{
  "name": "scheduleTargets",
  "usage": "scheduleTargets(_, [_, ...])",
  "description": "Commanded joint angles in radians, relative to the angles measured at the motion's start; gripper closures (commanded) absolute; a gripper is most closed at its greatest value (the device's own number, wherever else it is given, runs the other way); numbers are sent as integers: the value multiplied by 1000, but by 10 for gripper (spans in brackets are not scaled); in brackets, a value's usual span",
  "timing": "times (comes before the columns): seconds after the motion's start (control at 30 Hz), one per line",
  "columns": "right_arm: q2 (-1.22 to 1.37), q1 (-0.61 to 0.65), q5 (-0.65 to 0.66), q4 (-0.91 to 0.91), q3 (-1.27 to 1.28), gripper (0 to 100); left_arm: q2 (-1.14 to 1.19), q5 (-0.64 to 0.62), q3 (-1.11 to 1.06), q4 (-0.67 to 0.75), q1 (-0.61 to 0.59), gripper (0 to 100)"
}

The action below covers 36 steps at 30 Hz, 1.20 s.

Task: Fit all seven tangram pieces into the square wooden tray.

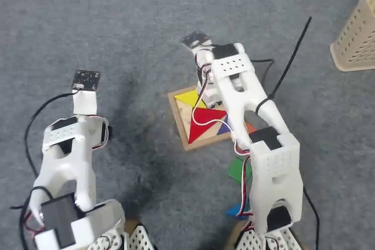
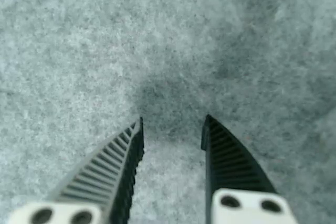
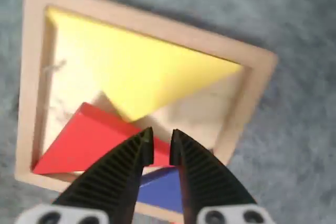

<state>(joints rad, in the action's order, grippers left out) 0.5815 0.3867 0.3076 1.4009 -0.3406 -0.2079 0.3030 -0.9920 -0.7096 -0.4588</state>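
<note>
The square wooden tray (image 1: 179,126) lies on the grey carpet at mid-table. In it are a yellow triangle (image 1: 190,98), a red triangle (image 1: 205,124) and a blue-purple piece (image 1: 226,126). In the right wrist view my right gripper (image 3: 161,132) hovers low over the tray (image 3: 157,22), above the edge of the red triangle (image 3: 84,145), near the yellow triangle (image 3: 131,66) and the blue piece (image 3: 160,187). Its fingers are almost together and hold nothing. My left gripper (image 2: 173,124) stands open over bare carpet, far left of the tray.
Outside the tray, under the right arm, lie a green piece (image 1: 237,170), a blue piece (image 1: 237,209) and an orange piece (image 1: 251,127). A beige perforated basket (image 1: 354,33) stands at the far right. A black cable (image 1: 293,57) runs behind the tray.
</note>
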Motion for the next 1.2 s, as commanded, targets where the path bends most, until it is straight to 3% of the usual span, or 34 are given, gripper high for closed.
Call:
scheduleTargets(0.0, [-77,-1,54,-65,43,928,-46,11,2,18,0,822])
scheduleTargets(0.3, [-93,-5,46,-67,163,936,-46,11,2,18,0,822])
scheduleTargets(0.5, [-242,4,46,-74,270,965,-46,11,2,18,0,822])
scheduleTargets(0.73, [-271,93,52,-113,404,965,-46,11,2,18,0,822])
scheduleTargets(1.17, [-486,211,20,-114,417,945,-46,11,2,18,0,822])
